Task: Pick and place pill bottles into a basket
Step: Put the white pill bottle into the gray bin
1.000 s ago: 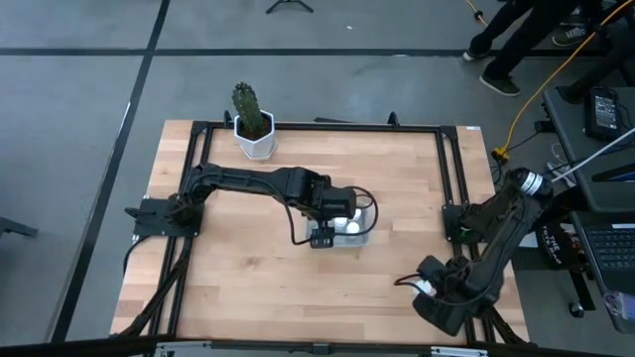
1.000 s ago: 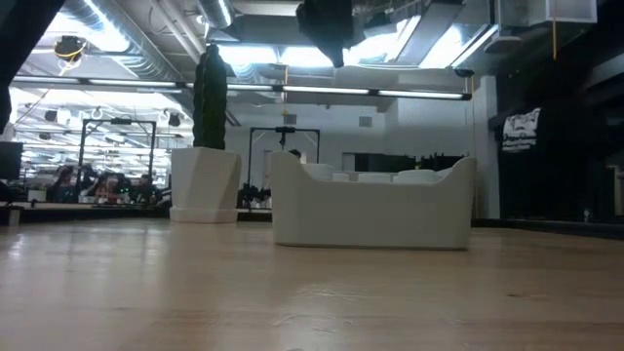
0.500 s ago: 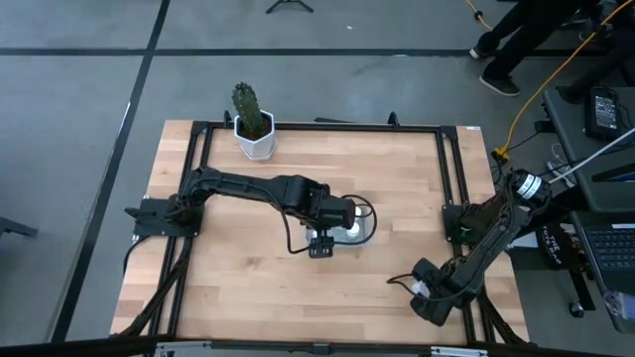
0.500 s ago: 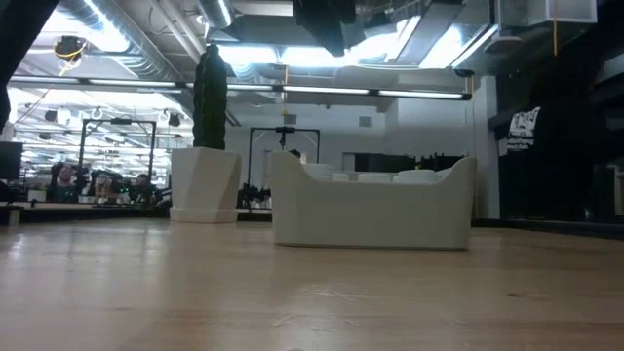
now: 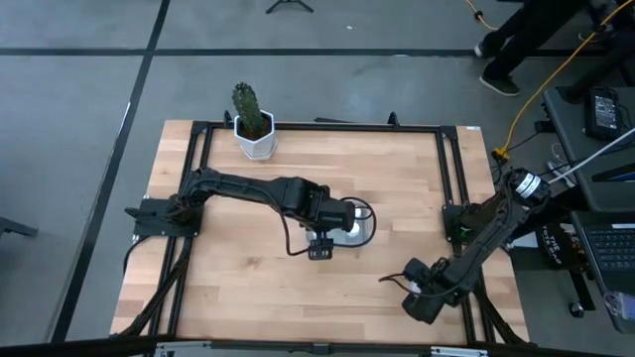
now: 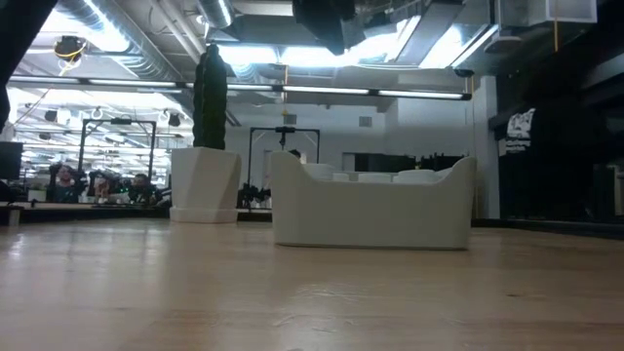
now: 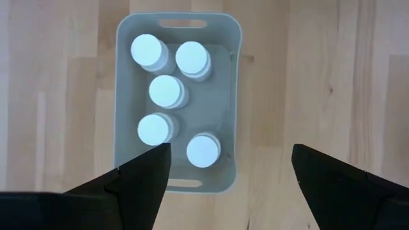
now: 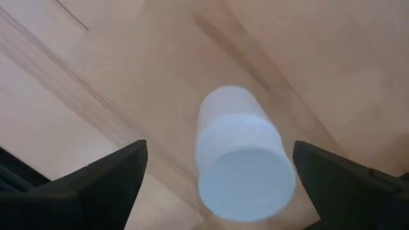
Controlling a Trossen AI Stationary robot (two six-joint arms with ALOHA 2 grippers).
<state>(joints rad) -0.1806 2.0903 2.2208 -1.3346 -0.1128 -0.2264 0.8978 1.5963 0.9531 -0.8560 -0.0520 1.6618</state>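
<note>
Five pill bottles sit in the basket beneath the released left gripper; last bottle stands loose between the wide-open right gripper.

Worktop: pale wood planks, smooth, faint sheen. Basket: grey opaque plastic, smooth. Pill bottles: white plastic, matt caps. Cactus pot: white, smooth. Frame round worktop: black metal.

Five white-capped pill bottles stand upright in the basket.
</note>
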